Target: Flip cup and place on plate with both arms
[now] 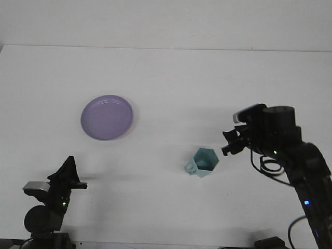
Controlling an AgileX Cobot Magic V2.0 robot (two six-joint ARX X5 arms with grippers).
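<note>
Two arms in frame, white surface (pixel 171 78) under everything. Teal cup (pixel 203 163) sits on the surface right of centre, mouth facing up and toward the camera, handle on its left side. Nothing is touching it.

Right claw (pixel 230 143) is just beside the cup on its right, slightly higher in the picture, with a clear gap between them. It holds nothing. Its fingers are dark against the dark wrist, but they are apart. Right arm (pixel 290 155) runs from the claw up to a bulky wrist housing, then down toward the bottom right corner, with a black cable looping below the wrist.

Purple plate (pixel 107 117) lies flat on the left half of the surface, well apart from the cup, with nothing on it.

Left claw (pixel 66 174) is parked low at the bottom left, near the front edge, well apart from both plate and cup. It points up and holds nothing. From this angle the fingers overlap, so I cannot tell their state.
</note>
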